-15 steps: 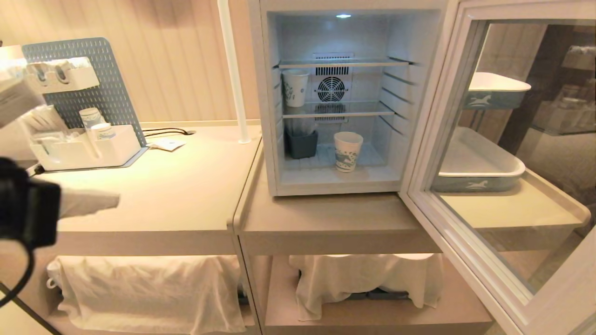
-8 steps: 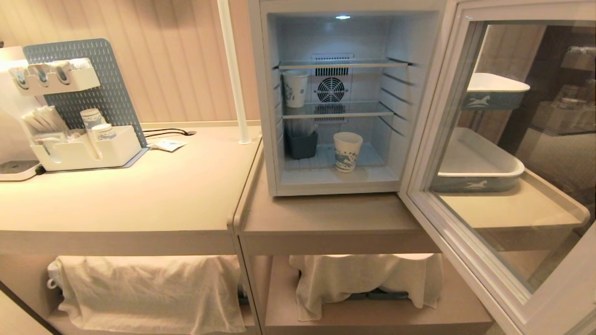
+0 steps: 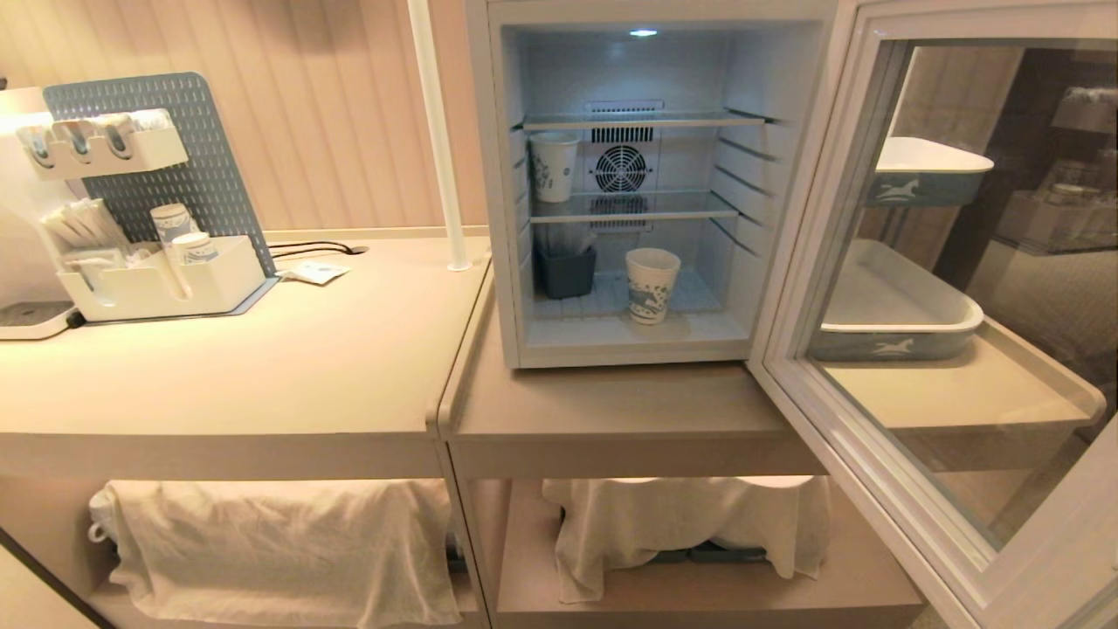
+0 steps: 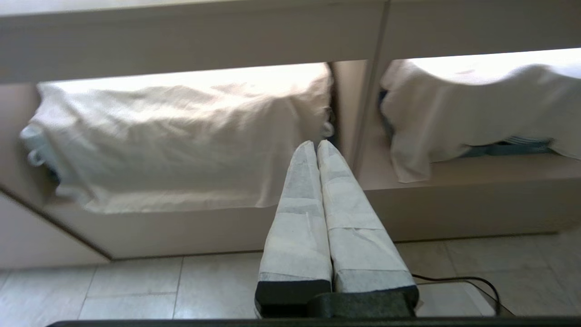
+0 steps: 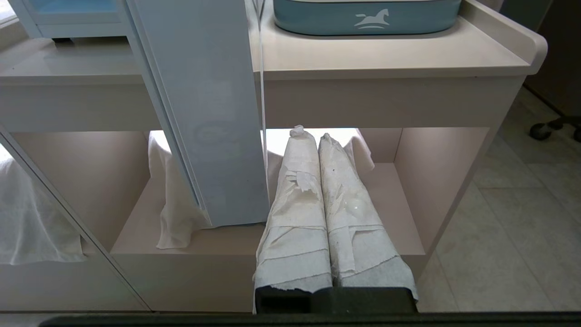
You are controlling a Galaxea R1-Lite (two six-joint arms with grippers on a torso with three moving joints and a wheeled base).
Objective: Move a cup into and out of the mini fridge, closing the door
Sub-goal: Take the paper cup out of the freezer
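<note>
**Handling the Paper Cup in the Open Fridge**

Standing upright on the floor of the mini fridge, the cup is a small tapered paper vessel with a rolled rim and a blue print round its lower half. It sits right of a dark bin, apart from it. A second paper cup with sparser print stands on the middle shelf, at the left; do not confuse the two.

Expected handling: the cup is judged very light, thin-walled and easily crushed. Grip it across the mid-wall, below the rim, with light pressure; the rim is the stiffest part and should keep the mouth round. The matte paper should give fair friction. Underneath is the plastic fridge floor; a lift is preferable to a slide.

The fridge interior is smooth white plastic with a round rear fan. The door stands wide open to the right, a glass pane in a broad pale frame.

Neither gripper appears in the head view. The left gripper hangs low before the cloth-draped lower shelves, its fabric-wrapped fingers pressed together and empty. The right gripper is likewise closed on nothing, beside the lower edge of the door, below the counter that carries a blue tray.
</note>
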